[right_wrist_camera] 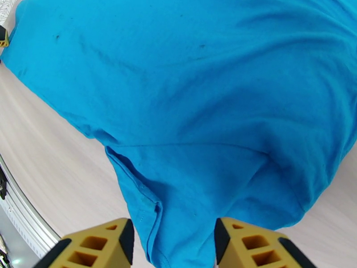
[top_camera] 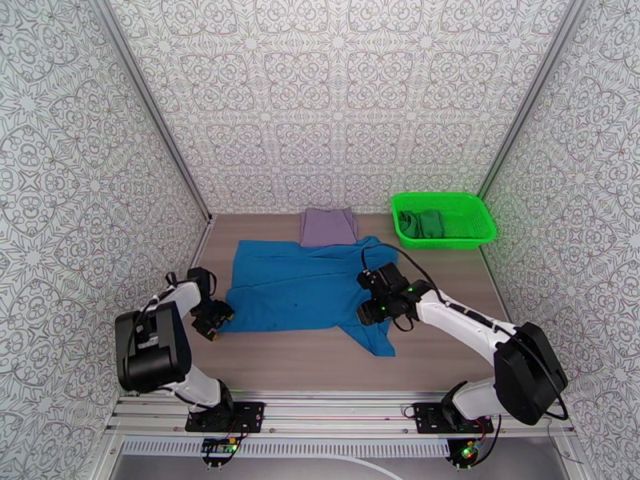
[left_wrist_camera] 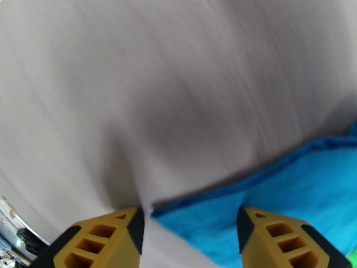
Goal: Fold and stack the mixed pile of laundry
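While left gripper (left_wrist_camera: 189,216) and right gripper (right_wrist_camera: 173,224) gape at its edges, the blue shirt (top_camera: 304,286) lies spread, wrinkled.

Overhead camera looks down from behind; both close wrist cameras, left blurry, apparently share the blue shirt (right_wrist_camera: 201,108).

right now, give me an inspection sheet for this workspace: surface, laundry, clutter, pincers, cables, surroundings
surface: wood-grain table, no stains seen
laundry: blue shirt spread flat mid-table; lavender-grey garment folded behind it, meeting its far edge; dark green garment bunched in the green basket at far right
clutter: nothing seen besides that basket
pincers: left pincer open at the shirt's near-left corner; right pincer open over its near-right sleeve
cables: black cable loops from the right wrist above the shirt
surroundings: patterned walls on three sides; metal rail along the near edge
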Tool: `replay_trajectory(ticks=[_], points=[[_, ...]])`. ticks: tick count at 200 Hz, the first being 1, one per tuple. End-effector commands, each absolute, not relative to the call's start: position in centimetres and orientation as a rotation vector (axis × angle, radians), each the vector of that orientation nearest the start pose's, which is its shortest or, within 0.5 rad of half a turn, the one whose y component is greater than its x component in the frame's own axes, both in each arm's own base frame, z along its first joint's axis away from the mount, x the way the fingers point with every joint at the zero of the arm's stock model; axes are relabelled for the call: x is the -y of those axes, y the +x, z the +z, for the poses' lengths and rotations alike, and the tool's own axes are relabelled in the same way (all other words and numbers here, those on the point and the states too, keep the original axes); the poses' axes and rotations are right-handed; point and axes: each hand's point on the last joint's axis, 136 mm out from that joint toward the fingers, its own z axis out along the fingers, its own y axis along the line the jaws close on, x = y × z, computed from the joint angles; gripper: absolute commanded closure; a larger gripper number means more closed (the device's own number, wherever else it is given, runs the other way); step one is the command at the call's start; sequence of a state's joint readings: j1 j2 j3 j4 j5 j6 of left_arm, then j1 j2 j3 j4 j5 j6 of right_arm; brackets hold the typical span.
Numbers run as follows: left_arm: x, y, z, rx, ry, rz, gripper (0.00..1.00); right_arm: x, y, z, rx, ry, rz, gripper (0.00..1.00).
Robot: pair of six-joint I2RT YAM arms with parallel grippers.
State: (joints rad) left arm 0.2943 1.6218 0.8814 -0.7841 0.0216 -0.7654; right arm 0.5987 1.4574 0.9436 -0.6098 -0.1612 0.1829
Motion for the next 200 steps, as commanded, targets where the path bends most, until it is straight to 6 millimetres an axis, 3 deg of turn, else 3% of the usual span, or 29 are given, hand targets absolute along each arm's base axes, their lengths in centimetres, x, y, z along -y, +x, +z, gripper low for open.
replay_trajectory(ticks=[1,21,42,95,159,184,200], points=[[-6.1,28.2,-0.6,-2.665,-1.529,-0.153,0.47,-21.0,25.7,8.1,-2.729,-0.612,0.398,0.48],[-5.5,28.7,-1.5,-2.688,-1.512,-0.171,0.62,-20.5,24.6,7.3,-2.769,-0.620,0.346,0.46],[-5.4,29.0,-1.9,-2.704,-1.498,-0.177,1.00,-20.2,23.1,5.9,-2.811,-0.631,0.312,0.45],[-5.8,28.7,-1.3,-2.711,-1.458,-0.161,1.00,-20.5,19.5,2.7,-2.885,-0.653,0.257,0.46],[-6.1,29.1,-0.6,-2.702,-1.419,-0.214,1.00,-21.2,17.1,1.2,-2.909,-0.690,0.097,0.54],[-6.2,29.2,-0.9,-2.701,-1.414,-0.239,1.00,-20.7,17.0,0.1,-2.930,-0.669,0.003,0.62],[-6.2,29.3,-1.0,-2.703,-1.411,-0.251,1.00,-19.9,17.2,-0.6,-2.934,-0.631,-0.073,0.80]])
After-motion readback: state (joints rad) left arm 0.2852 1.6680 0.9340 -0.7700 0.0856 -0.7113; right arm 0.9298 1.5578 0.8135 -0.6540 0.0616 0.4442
